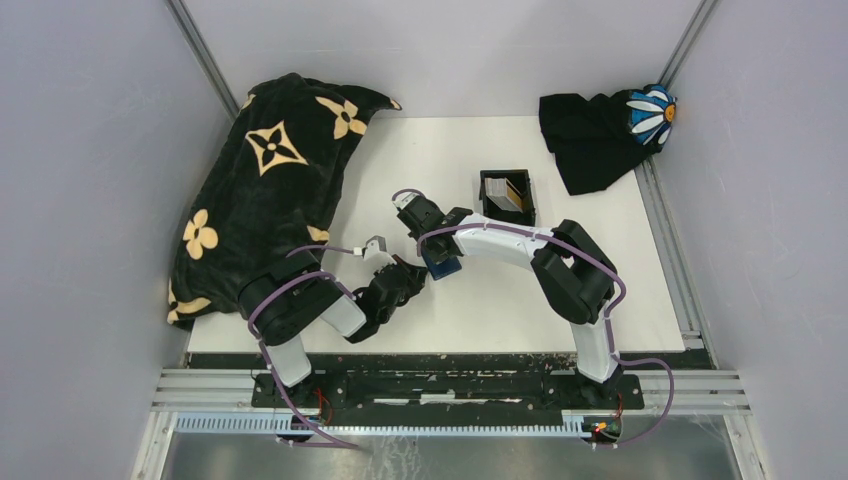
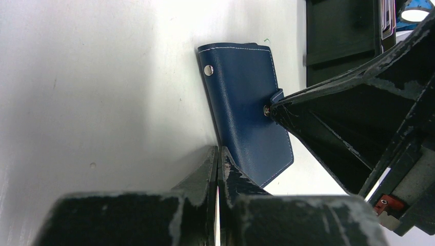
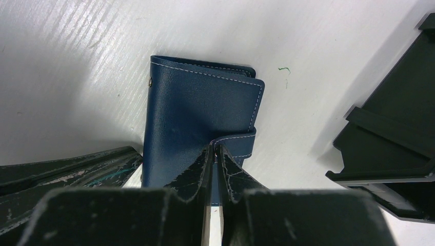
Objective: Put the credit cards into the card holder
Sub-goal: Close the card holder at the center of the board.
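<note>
The card holder (image 1: 441, 264), a navy-blue folded wallet, lies on the white table between both grippers. In the right wrist view my right gripper (image 3: 214, 149) is shut on the snap tab of the card holder (image 3: 197, 110). The left wrist view shows the card holder (image 2: 245, 105) with the right fingers (image 2: 308, 123) pinching that tab from the right. My left gripper (image 2: 219, 151) is shut, with its tips against the wallet's near left edge and nothing seen between them. The credit cards (image 1: 510, 193) stand on edge in the black tray (image 1: 488, 196) behind.
A black cloth with tan flowers (image 1: 265, 190) covers the table's left side. A black garment with a daisy print (image 1: 605, 125) lies at the back right corner. The black tray (image 3: 397, 123) sits close to the right of the wallet.
</note>
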